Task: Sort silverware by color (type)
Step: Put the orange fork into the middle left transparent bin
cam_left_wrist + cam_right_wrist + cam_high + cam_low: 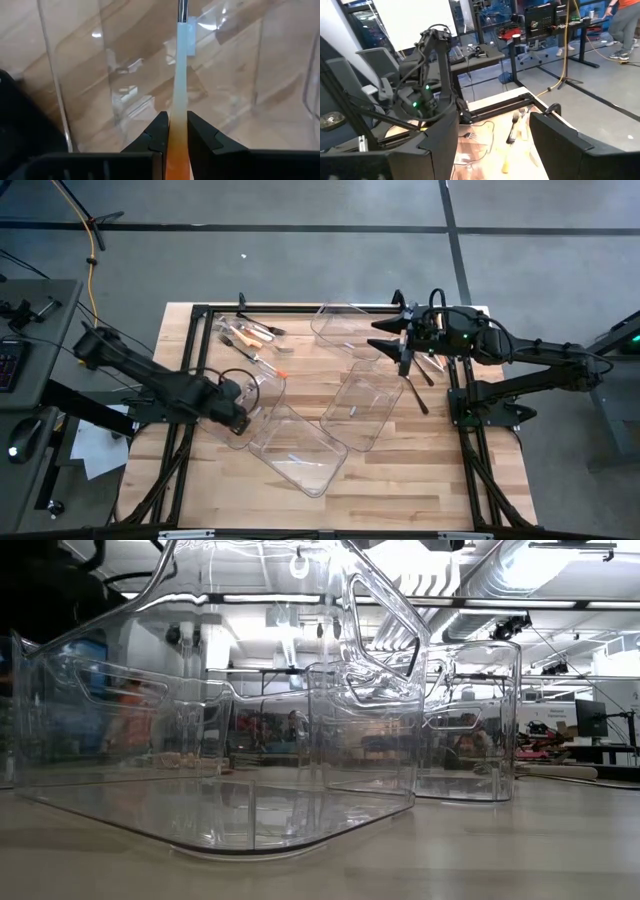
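Bins: four clear ones on the worktop (200, 490). One sits at the far middle (345, 325), one in the centre (362, 408), one at the left under the left pincer, and one lies skewed nearer the front (297, 446). From the low view they overlap each other, so it's all stacked glare there.

Left pincer (175, 131): closed down narrow on one piece of silverware (180, 85), so that's one in hand. The handle goes orange between the fingers (157, 132) and fades to white further out, with a dark bit at the very tip. Can't tell if it's a fork, spoon or knife. It's poking in over clear bin wall, with wood showing through. From above, the left pincer (238, 405) is over the bin left of the front one.

Right pincer (385, 335): spread wide, nothing in it. Hangs over the far right part of the worktop, just beside the far bin.

Pile (250, 338): loose silverware at the far left of the worktop. Orange handles and a couple of dark ones are mixed in, roughly five or six, but they overlap too much for a hard count. The right wrist view catches some of them too, fork heads (516, 120) and a yellowish-orange handle (506, 162) on the wood.

Black pieces (418, 375): about three dark ones lying by the right frame rail, under the right arm.

Stray orange bit (282, 375): a single small orange spot between the pile and the front bin, too small to say what.

Room: one person in an orange top (625, 27) well back, past the desks.
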`<state>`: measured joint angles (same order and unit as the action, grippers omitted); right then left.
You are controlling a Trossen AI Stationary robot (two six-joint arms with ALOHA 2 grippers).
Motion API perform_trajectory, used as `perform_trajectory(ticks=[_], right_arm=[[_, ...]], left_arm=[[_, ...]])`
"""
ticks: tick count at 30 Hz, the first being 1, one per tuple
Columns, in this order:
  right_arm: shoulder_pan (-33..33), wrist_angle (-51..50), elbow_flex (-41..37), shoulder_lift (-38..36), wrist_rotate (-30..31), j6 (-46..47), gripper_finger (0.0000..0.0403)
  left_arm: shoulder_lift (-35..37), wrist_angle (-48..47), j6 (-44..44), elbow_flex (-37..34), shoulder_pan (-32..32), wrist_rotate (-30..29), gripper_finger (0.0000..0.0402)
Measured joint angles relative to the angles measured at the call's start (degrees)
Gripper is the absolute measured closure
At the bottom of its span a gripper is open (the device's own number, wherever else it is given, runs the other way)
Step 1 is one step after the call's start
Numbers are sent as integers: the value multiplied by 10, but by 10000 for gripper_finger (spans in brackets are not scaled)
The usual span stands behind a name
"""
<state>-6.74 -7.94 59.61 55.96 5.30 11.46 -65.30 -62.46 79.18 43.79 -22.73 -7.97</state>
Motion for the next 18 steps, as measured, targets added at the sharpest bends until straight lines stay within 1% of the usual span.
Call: perform_trajectory(ticks=[3,9,14,18], right_arm=[[0,0,0,0,10,0,174],[0,0,0,0,11,0,174],[0,0,0,0,11,0,174],[0,-2,0,0,11,0,174]], left_arm=[[-13,2,-8,0,13,0,368],[-37,14,-20,0,40,3,367],[-63,26,-57,0,60,24,367],[-86,27,-79,0,70,28,367]])
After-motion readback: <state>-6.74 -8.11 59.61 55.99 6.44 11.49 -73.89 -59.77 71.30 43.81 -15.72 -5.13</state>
